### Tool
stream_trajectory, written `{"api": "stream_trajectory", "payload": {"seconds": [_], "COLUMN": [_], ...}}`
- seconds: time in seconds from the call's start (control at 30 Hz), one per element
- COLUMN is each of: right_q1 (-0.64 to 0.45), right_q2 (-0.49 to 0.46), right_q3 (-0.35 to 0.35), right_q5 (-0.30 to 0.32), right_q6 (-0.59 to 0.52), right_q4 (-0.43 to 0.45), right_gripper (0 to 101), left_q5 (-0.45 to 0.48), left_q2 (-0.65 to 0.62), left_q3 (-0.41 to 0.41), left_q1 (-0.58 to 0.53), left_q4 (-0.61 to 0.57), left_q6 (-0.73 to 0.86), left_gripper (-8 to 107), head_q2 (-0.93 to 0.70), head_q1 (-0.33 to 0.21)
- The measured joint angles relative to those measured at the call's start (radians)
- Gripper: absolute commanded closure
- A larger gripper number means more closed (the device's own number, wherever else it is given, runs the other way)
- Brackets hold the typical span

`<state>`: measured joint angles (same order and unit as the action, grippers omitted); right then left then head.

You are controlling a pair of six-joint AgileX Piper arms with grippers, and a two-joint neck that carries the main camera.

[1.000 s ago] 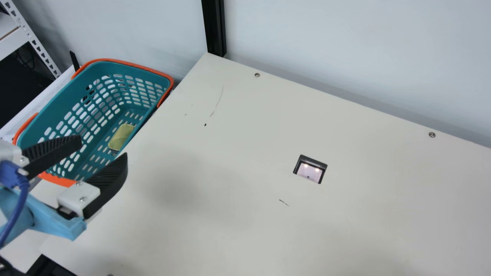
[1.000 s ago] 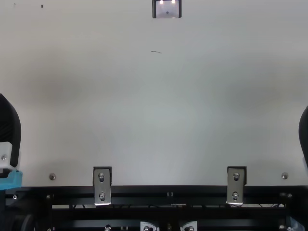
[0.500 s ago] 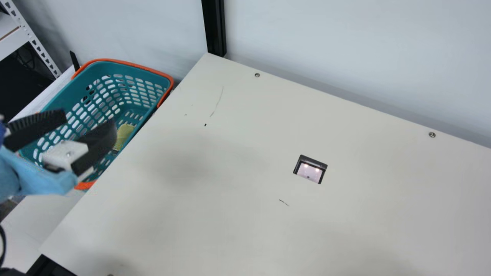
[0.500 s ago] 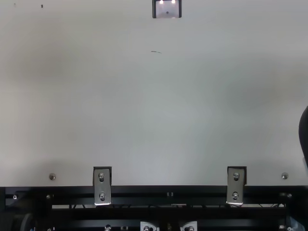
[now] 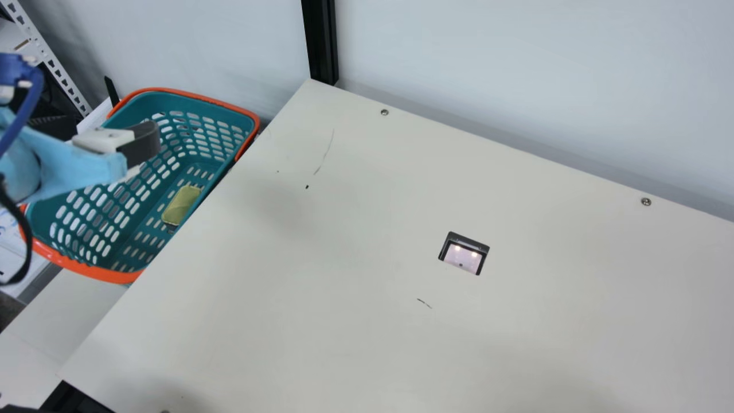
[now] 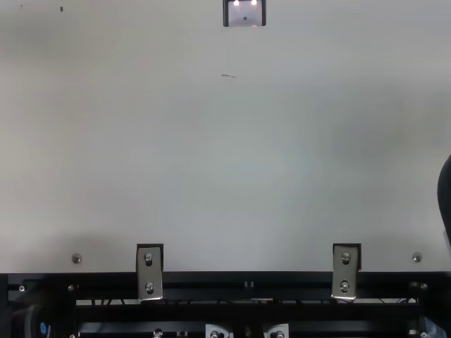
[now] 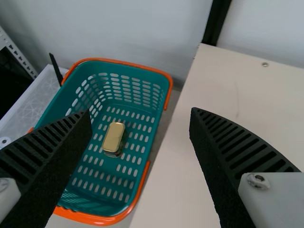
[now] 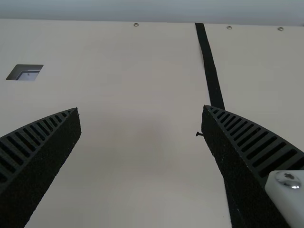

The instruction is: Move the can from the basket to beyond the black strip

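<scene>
Can [image 5: 182,205], rectangular and gold-lidded, sits ungripped on the basket's floor, towards four o'clock within the basket in the main view. Over the last second the left gripper [image 7: 140,114] swings from near nine o'clock in that view towards ten, onto the basket's outer side, while the can stays put. Its fingers stand wide with nothing between them, so this looks like lining up for a pick, and a descent clear of the walls should come next. The teal basket [image 5: 86,261], orange-edged, lies beside the cream table at the main view's nine-to-ten o'clock and holds the can. At the top view's three o'clock edge waits the right gripper [image 8: 141,109], spread and empty; the black strip [image 8: 211,71] runs behind one of its fingers.
</scene>
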<state>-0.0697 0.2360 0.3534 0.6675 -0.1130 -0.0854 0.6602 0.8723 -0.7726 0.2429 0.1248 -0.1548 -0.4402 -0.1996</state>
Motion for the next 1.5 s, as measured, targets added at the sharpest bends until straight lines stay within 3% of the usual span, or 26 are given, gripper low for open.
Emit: {"api": "stream_trajectory", "payload": {"seconds": [0.33,0.53,1.03,1.5], "right_q1": [0.000,0.000,0.000,0.000], "right_q2": [0.000,0.000,0.000,0.000], "right_q3": [0.000,0.000,0.000,0.000], "right_q5": [0.000,0.000,0.000,0.000], "right_q6": [0.000,0.000,0.000,0.000], "right_q4": [0.000,0.000,0.000,0.000], "right_gripper": [0,0,0,0], "left_q5": [-0.074,-0.106,-0.232,-0.297], "left_q2": [0.267,0.402,0.719,1.058], "left_q3": [-0.073,-0.082,-0.101,-0.239], "left_q1": [0.243,0.324,0.333,0.318], "left_q4": [-0.134,-0.177,-0.183,-0.171], "left_q6": [0.284,0.423,0.535,0.566], "left_gripper": [9,9,9,9], "head_q2": [0.000,0.000,0.000,0.000], "head_q1": [0.000,0.000,0.000,0.000]}}
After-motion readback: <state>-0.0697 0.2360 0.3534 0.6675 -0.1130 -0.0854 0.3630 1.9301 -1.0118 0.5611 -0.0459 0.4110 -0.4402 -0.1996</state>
